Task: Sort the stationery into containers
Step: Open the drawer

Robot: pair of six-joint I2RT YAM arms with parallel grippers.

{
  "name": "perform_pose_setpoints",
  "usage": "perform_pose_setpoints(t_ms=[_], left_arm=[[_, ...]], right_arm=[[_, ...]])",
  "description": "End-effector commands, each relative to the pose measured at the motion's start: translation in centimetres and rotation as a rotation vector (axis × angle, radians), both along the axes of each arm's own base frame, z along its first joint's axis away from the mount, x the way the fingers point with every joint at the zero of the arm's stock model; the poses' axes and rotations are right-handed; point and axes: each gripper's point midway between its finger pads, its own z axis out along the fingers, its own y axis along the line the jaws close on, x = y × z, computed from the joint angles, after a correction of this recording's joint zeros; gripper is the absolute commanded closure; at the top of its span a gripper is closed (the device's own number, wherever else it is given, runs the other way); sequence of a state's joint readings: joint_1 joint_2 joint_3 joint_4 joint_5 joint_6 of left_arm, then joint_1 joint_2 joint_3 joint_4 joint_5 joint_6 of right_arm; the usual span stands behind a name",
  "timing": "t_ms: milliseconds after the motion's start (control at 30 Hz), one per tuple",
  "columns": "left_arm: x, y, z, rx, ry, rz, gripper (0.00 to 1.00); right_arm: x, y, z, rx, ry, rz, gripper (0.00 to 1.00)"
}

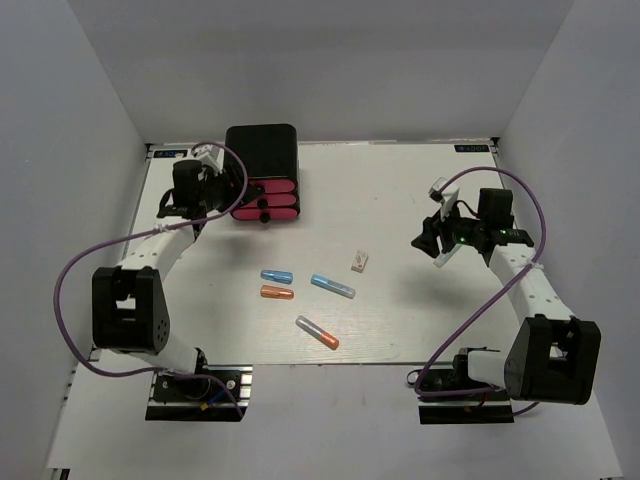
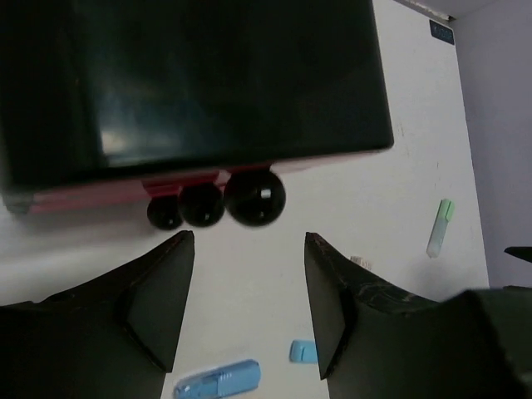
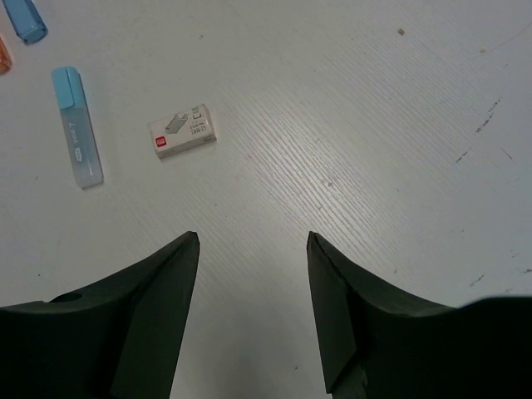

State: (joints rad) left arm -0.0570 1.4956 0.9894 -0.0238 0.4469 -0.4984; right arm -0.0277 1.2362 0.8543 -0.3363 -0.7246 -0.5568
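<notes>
In front of the drawer box [image 1: 262, 150], left gripper [image 2: 249, 307] partly open, empty, near the knobs [image 2: 216, 202]. Right gripper [image 3: 253, 307], far right of box, same. Risk: fingers slip off a round knob or shove the box. Three pink drawers [image 1: 266, 200], shut. Five pens [image 1: 277, 276] and one white block [image 1: 359, 262], loose in front of box.

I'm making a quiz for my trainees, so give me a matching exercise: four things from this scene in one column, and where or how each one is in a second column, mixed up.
Things:
1. drawer box
2. white block
3. clear pen with orange tip
4. right gripper

Places or states:
A. open, holding nothing
B. the pen closest to the near edge of the table
C. at the table's far edge
D. apart from the pens, on the right gripper's side

Pairs: 1-C, 2-D, 3-B, 4-A
</notes>
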Motion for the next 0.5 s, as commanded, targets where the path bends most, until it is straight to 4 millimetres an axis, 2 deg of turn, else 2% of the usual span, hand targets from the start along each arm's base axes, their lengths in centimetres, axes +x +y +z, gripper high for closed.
perform_pose_setpoints(t_ms=[0,33,67,167,267,300,333,433,467], left_arm=[[1.6,-0.5,1.6,0.057,-0.056,-0.049,0.35],[1.9,-0.6,0.8,0.058,-0.033,-0.050,0.35],[2.3,-1.0,1.1,0.057,-0.041,-0.058,0.35],[3.0,-1.3,0.2,0.070,-0.020,-0.064,0.35],[4.1,-1.5,0.5,0.080,-0.032,-0.055,0.35],[4.0,-1.7,-0.2,0.088,-0.012,-0.053,0.35],[4.3,-1.8,0.3,0.087,-0.025,-0.052,0.35],[4.5,-2.1,0.3,0.092,-0.026,-0.052,0.42],[4.7,-2.1,0.3,0.092,-0.026,-0.052,0.50]], right_arm=[[0.5,0.6,0.7,0.022,-0.027,0.021,0.39],[0.6,0.6,0.7,0.021,-0.027,0.020,0.39],[0.5,0.6,0.7,0.021,-0.028,0.022,0.39],[0.5,0.6,0.6,0.015,-0.031,0.027,0.39],[0.4,0.7,0.5,0.015,-0.030,0.032,0.39],[0.3,0.7,0.4,0.017,-0.029,0.033,0.39],[0.4,0.9,0.5,0.015,-0.033,0.037,0.39],[0.4,0.9,0.3,0.015,-0.030,0.041,0.39],[0.5,1.0,0.4,0.014,-0.035,0.045,0.39]])
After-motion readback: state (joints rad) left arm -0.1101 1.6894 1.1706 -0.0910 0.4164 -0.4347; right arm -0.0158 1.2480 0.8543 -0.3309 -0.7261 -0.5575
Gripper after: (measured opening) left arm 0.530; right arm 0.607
